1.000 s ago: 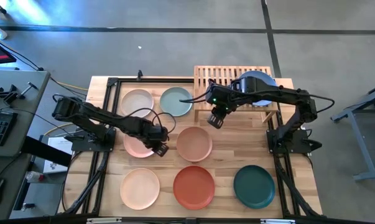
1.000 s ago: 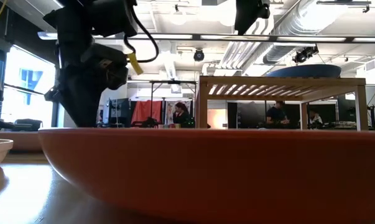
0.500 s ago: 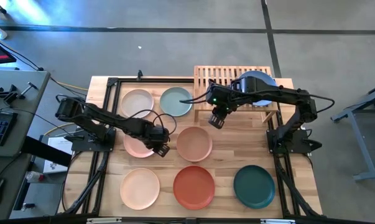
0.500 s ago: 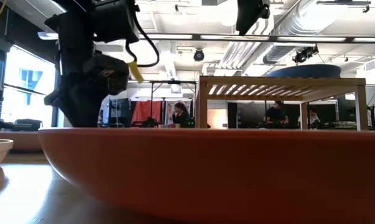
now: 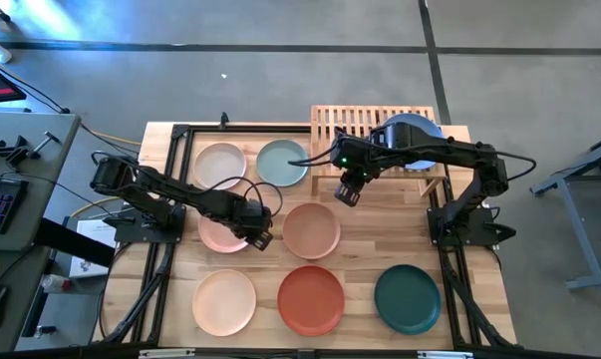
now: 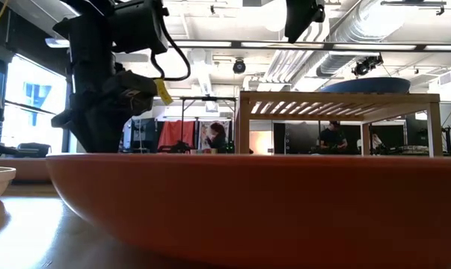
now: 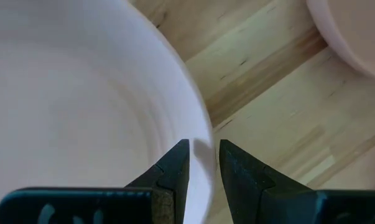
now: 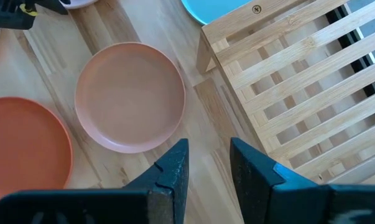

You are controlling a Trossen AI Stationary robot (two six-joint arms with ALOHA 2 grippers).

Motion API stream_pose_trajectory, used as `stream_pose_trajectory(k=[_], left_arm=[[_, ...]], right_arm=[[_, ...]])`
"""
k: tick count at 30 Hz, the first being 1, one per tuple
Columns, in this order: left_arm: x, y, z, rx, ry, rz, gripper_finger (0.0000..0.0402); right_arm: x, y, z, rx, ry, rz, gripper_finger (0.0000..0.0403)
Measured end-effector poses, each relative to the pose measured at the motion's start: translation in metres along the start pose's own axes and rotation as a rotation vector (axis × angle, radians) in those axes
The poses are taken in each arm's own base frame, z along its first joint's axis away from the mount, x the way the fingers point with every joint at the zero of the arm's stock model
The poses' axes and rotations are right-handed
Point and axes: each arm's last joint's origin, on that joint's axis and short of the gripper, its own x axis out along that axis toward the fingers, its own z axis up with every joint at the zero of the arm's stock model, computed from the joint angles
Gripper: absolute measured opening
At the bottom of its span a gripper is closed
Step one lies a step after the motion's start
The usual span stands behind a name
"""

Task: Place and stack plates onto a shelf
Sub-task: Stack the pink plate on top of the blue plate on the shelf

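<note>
My left gripper is low over the right rim of the pink plate, which lies flat on the table. In the left wrist view its fingers are open, one inside the rim and one outside. I see no touch. My right gripper hangs open and empty, high above the table between the shelf and the tan-pink plate. A blue plate lies on the right half of the shelf's slats. The right wrist view shows the shelf and the tan-pink plate.
Off-white and sage plates lie at the back of the table. Peach, orange-red and dark green plates line the front. The left half of the shelf's slats is bare. People sit in the room beyond.
</note>
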Motion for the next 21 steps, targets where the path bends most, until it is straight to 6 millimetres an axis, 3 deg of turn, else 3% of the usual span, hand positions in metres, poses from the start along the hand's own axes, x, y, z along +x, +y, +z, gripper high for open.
stream_pose_trajectory(k=[16, 21], left_arm=[[0.0018, 0.0032, -0.0010, 0.015, 0.007, 0.044, 0.0074], [0.0018, 0.0032, -0.0012, 0.016, 0.011, 0.042, 0.0040]], right_arm=[[0.0000, 0.0000, 0.0000, 0.000, 0.001, 0.001, 0.0094], [0.0001, 0.0000, 0.0000, 0.000, 0.001, 0.001, 0.0094]])
